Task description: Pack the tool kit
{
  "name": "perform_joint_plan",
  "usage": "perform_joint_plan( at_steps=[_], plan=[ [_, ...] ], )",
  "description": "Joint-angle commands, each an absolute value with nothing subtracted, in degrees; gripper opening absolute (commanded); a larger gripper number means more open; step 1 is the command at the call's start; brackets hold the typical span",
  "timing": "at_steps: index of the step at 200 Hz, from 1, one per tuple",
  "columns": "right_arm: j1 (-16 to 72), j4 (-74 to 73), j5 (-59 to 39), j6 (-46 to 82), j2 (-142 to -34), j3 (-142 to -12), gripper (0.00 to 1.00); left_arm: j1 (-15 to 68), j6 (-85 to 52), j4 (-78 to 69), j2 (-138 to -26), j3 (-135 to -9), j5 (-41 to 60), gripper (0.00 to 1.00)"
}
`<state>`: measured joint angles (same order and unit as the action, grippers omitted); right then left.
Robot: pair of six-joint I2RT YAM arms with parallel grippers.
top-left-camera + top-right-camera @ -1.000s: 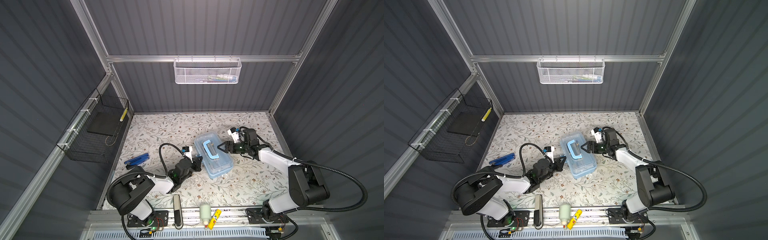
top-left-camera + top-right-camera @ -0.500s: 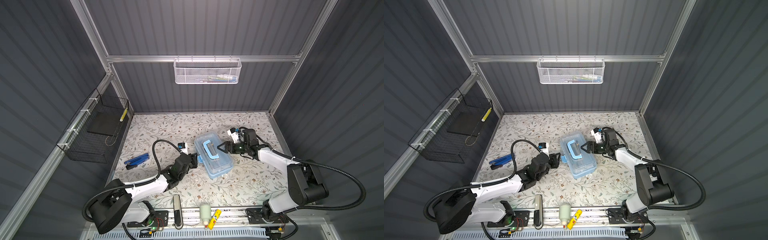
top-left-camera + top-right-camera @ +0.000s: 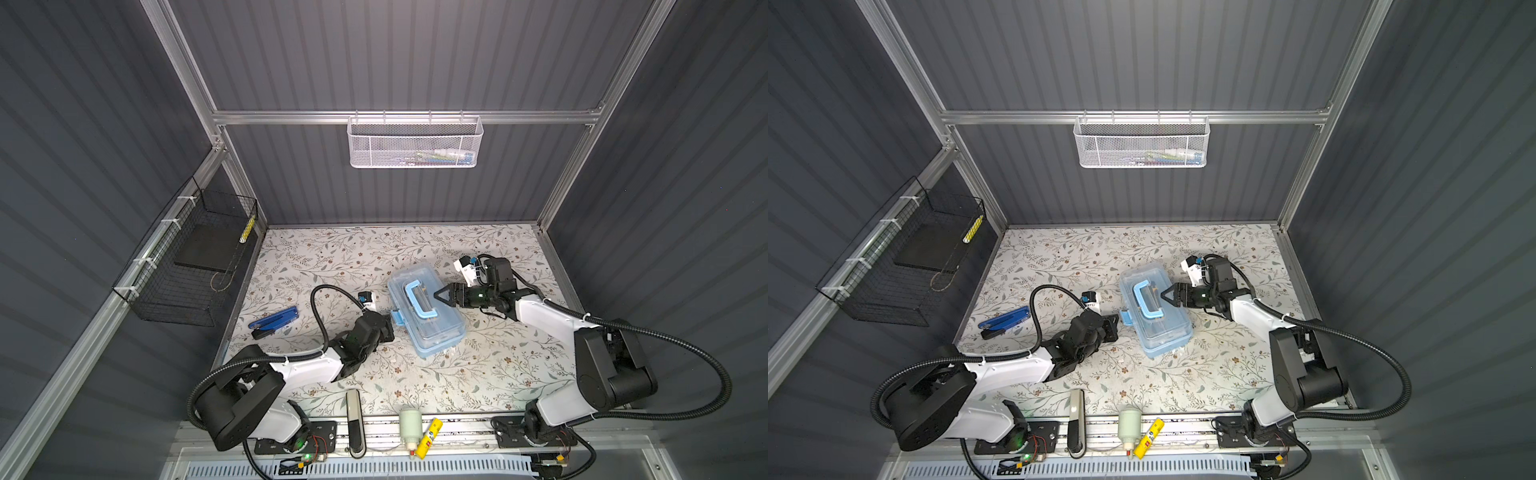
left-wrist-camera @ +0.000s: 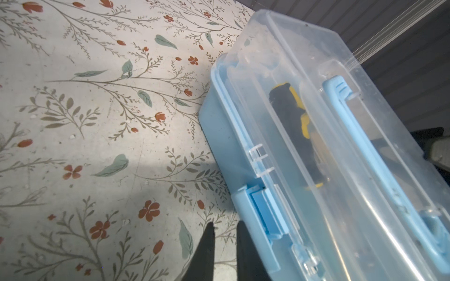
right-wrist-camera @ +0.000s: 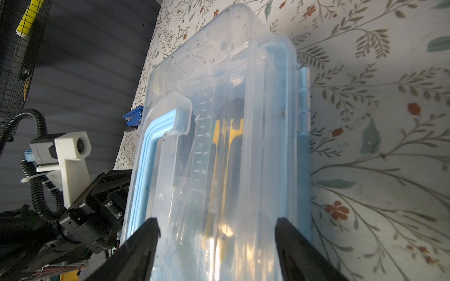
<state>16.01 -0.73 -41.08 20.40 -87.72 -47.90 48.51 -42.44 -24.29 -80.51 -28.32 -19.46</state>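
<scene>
The tool kit (image 3: 432,332) (image 3: 1163,328), a light-blue box with a clear lid, lies on the flowered mat in both top views. Its lid is down, and a black and yellow screwdriver (image 4: 292,121) (image 5: 226,155) shows through it. The blue latch (image 4: 264,214) (image 3: 397,318) sticks out from the box's side. My left gripper (image 4: 225,228) (image 3: 388,328) sits low beside the latch, with a narrow empty gap between its jaws. My right gripper (image 5: 216,228) (image 3: 441,296) hangs wide open over the lid beside the blue handle (image 3: 417,300), gripping nothing.
A blue folding tool (image 3: 274,322) (image 3: 1005,322) lies on the mat at the left. A black wire basket (image 3: 195,266) hangs on the left wall and a white mesh basket (image 3: 415,143) on the back wall. A white bottle (image 3: 410,424) and yellow tube (image 3: 430,432) sit by the front rail.
The left arm's rear links swung out and partly back while its gripper stayed by the latch. The right arm and the box have not moved.
</scene>
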Motion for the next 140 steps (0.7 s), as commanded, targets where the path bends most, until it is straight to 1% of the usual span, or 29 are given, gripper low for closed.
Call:
perform_joint_plan(
  at_steps=[1,22,64,89,140],
  plan=[
    [17.21,0.47,-44.56,20.21,-89.12,-48.69,0.77,47.95,-42.98,-23.86,-80.92,-28.80,-19.33,0.13],
    [17.30,0.28,-44.65,20.34,-89.34,-48.60,0.77,47.80,-43.13,-23.47,-81.63,-29.26,-18.82,0.08],
    [17.30,0.47,-44.39,20.11,-89.21,-48.69,0.77,47.72,-43.12,-26.60,-83.33,-29.37,-16.42,0.04],
    [17.29,0.52,-44.34,20.08,-89.32,-48.60,0.77,47.79,-42.77,-30.14,-82.65,-28.18,-15.34,0.03],
    [17.31,0.50,-44.23,20.13,-89.06,-48.43,0.77,47.74,-42.12,-32.25,-80.94,-26.85,-15.10,0.03]
  ],
)
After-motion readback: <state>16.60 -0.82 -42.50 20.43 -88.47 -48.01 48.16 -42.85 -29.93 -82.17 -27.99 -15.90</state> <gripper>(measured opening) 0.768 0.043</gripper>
